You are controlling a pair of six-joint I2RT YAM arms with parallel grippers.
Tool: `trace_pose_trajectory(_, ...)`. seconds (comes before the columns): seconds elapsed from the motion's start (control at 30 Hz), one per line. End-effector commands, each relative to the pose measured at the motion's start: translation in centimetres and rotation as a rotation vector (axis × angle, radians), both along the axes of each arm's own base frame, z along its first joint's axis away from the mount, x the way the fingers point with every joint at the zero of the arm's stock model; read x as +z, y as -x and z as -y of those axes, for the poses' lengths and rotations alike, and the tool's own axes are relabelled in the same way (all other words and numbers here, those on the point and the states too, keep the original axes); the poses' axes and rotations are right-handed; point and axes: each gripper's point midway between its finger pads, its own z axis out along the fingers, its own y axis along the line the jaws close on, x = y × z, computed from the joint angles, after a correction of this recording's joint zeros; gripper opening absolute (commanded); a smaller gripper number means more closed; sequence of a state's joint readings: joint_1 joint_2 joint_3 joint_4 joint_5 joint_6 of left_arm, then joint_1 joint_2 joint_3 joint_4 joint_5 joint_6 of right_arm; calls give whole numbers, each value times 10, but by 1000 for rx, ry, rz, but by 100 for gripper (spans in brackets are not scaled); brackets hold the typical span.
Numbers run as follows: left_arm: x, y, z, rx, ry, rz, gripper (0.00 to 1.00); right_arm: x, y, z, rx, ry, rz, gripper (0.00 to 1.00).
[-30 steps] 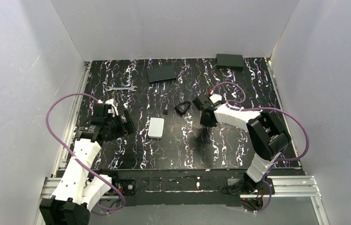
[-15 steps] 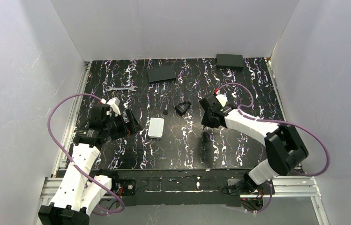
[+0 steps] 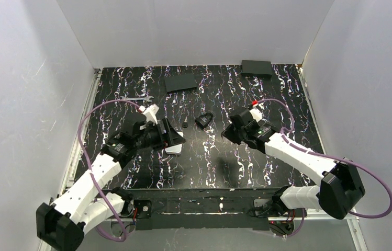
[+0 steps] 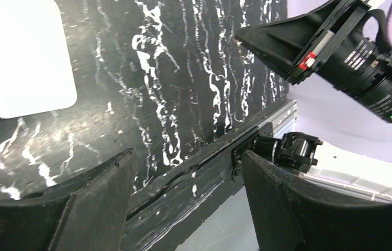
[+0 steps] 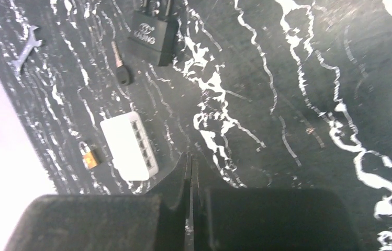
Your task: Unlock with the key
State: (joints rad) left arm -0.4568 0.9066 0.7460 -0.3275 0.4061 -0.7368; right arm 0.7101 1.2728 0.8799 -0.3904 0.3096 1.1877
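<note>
The key [image 5: 122, 69], with a brass blade and a black head, lies flat on the black marbled table just left of the black padlock [image 5: 154, 30]. In the top view the key [image 3: 185, 125] is a small dark speck left of the padlock [image 3: 204, 120]. My right gripper [image 5: 189, 158] is shut on a small thin thing, and hovers right of the padlock in the top view [image 3: 228, 134]. My left gripper [image 3: 175, 137] is open and empty over the white box [image 3: 174, 144], short of the key. In the left wrist view its jaws [image 4: 188, 178] stand wide apart.
The white box [image 5: 129, 146] lies near the key, with a small brass padlock [image 5: 89, 157] beside it. A silver wrench [image 3: 136, 98] lies at the back left. Two flat black boxes [image 3: 180, 82] [image 3: 256, 68] sit at the back. The table's near edge rail [image 4: 246, 138] shows below my left gripper.
My left arm has swung right and forward, from the table's left side to over the white box. My right arm's elbow has dropped toward the near right, while its gripper stays beside the padlock.
</note>
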Motion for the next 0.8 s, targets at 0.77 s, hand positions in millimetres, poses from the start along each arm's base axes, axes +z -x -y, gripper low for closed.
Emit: trace_pose_trajectory(0.77, 45, -37, 115, -21, -11, 545, 54, 88, 5, -12, -200, -150, 65, 1)
